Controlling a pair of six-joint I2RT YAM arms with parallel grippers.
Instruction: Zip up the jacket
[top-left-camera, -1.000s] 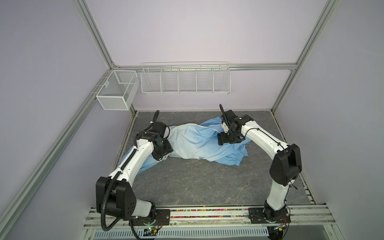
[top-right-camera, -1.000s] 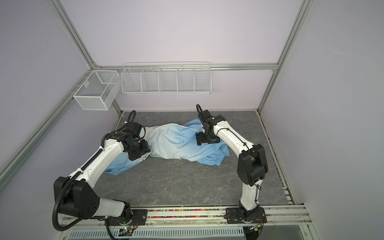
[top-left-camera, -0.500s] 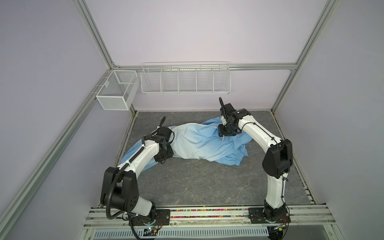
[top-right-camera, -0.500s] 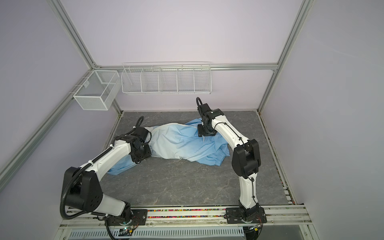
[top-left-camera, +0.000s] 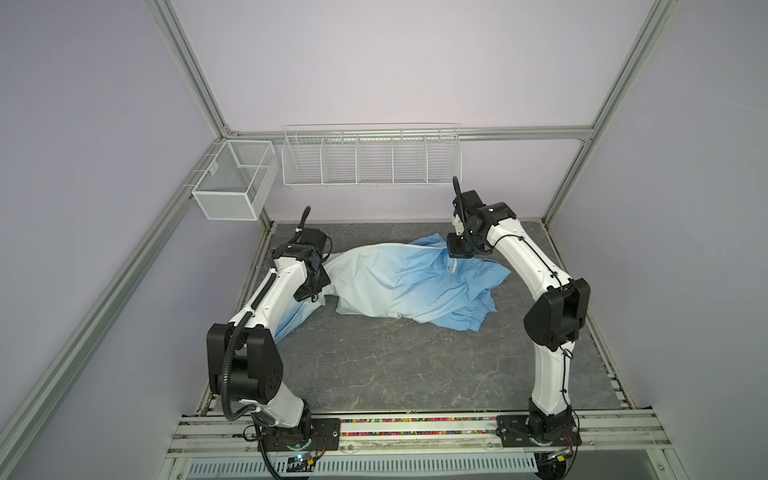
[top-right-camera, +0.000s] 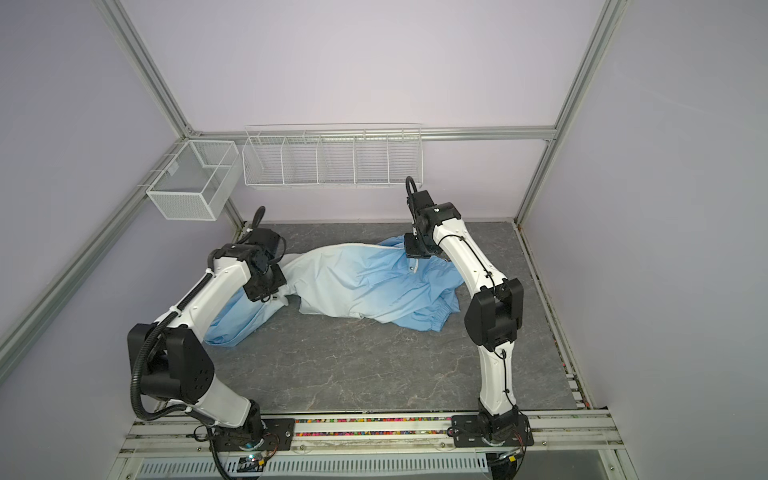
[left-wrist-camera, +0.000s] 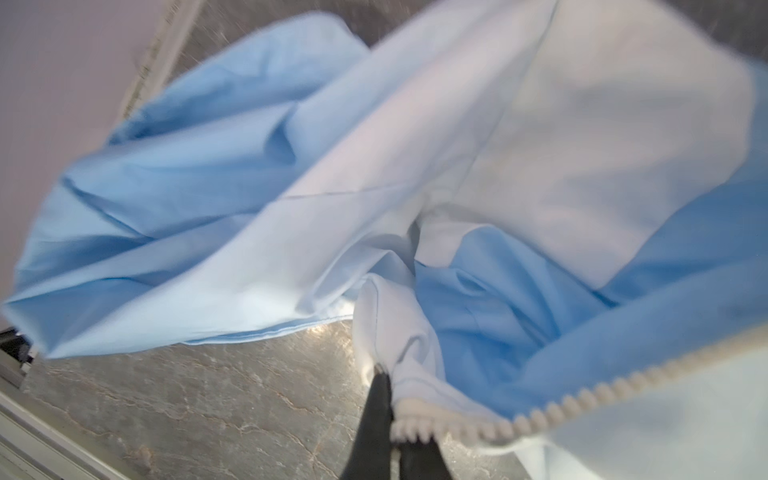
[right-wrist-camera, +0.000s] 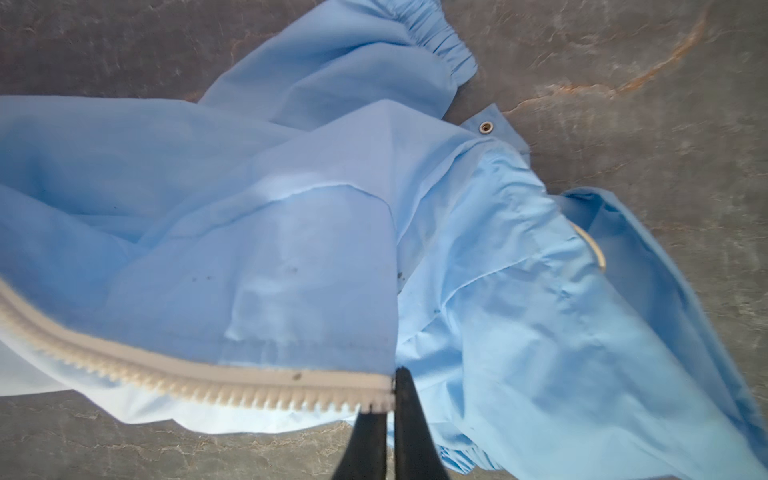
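Grey marbled mat (top-left-camera: 395, 365), lilac walls (top-left-camera: 374, 62), wire baskets (top-left-camera: 370, 156) on the rear rail. The jacket (top-left-camera: 399, 286) lies crumpled across the mat's rear half. Left gripper (left-wrist-camera: 394, 415) and right gripper (right-wrist-camera: 386, 395) each pinch an end of the zipper (right-wrist-camera: 208, 382); in both top views the fingertips are hidden.

Light-blue jacket (top-left-camera: 399, 286) crumpled across grey tabletop, cream zipper (right-wrist-camera: 199, 380) apparently unzipped

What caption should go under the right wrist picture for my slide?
The right gripper pinches the cream zipper end of the blue jacket.
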